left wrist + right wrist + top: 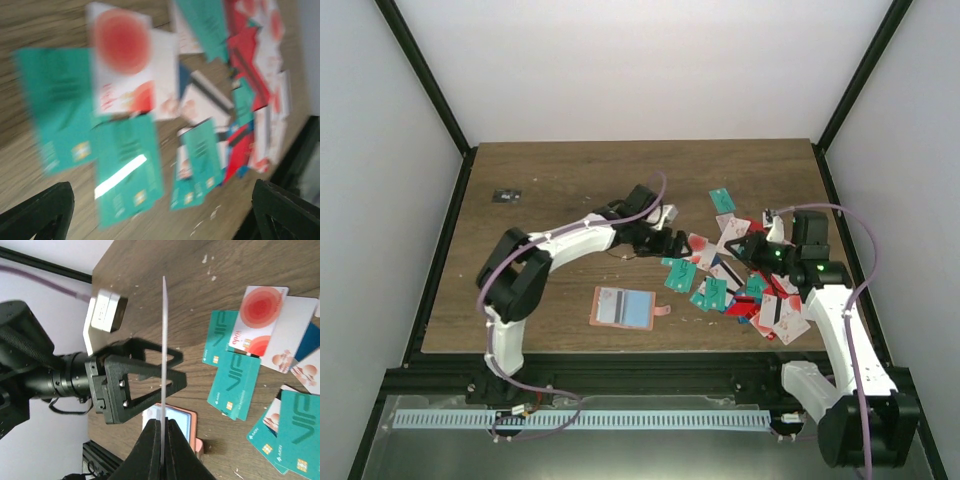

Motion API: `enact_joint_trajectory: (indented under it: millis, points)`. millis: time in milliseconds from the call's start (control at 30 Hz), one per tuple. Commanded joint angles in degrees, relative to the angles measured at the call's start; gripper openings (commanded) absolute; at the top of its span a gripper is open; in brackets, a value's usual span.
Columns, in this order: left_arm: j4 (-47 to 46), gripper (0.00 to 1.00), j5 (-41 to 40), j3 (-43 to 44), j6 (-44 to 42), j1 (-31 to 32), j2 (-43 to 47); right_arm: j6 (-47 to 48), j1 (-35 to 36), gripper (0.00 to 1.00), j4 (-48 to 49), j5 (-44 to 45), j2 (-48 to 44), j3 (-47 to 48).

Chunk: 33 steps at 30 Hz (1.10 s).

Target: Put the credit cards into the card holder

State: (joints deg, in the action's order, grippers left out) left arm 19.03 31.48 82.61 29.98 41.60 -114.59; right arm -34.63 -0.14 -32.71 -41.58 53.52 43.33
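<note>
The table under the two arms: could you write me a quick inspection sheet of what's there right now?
Surface: brown wooden table.
Job's things: credit cards scattered and overlapping on the right half; card holder lies open near the front edge, apart from them.
Clutter: small dark object at the far left.
Grippers: left gripper open and empty, above the cards; right gripper shut on an edge-on card.
Cables: a purple cable loops along each arm.
Surroundings: white walls and a black frame.
</note>
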Motion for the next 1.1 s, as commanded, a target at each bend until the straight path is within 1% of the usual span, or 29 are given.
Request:
enact_joint_trajectory:
  millis: [0,133,267,367,467,533,667,800,933,1067]
  points:
    - [12.84,1.00,-13.98,-4.90,-8.67,-2.33,13.02,-1.14,1.95,0.01,5.19,-4.61,0.55,-0.53]
    - [13.38,1.00,-18.49,-14.77,-8.17,-6.75,26.44,-3.60,8.37,0.01,10.08,-5.42,0.80,-1.96]
    - [14.92,1.00,-19.16,-23.52,-9.39,-10.78,37.31,-7.86,16.48,0.01,17.39,-5.04,1.24,-4.36]
    - [17.50,1.00,-13.92,-27.75,-9.90,-12.95,41.19,-10.09,21.72,0.01,22.92,-5.11,2.28,-6.32]
    - [15.39,0.96,-3.25,-31.36,-8.43,-13.48,46.65,-11.24,26.12,0.01,28.34,-5.76,3.45,-7.13]
    - [13.45,0.94,1.75,-32.79,-7.14,-13.48,49.55,-11.81,28.02,0.01,31.04,-6.99,4.20,-6.96]
    - [11.37,0.92,7.63,-32.89,-5.20,-13.50,53.21,-11.99,30.48,0.01,34.74,-9.65,5.25,-5.61]
    - [6.56,0.91,12.99,-33.16,-0.82,-13.53,54.80,-11.80,31.49,0.01,37.20,-12.77,5.53,-4.04]
    - [-0.83,0.88,17.01,-34.67,5.74,-13.50,55.92,-11.73,31.51,0.01,38.54,-15.14,4.84,-3.06]
    - [-3.82,0.86,18.38,-34.44,8.17,-13.47,56.89,-12.65,31.60,0.01,40.87,-16.76,3.96,-2.74]
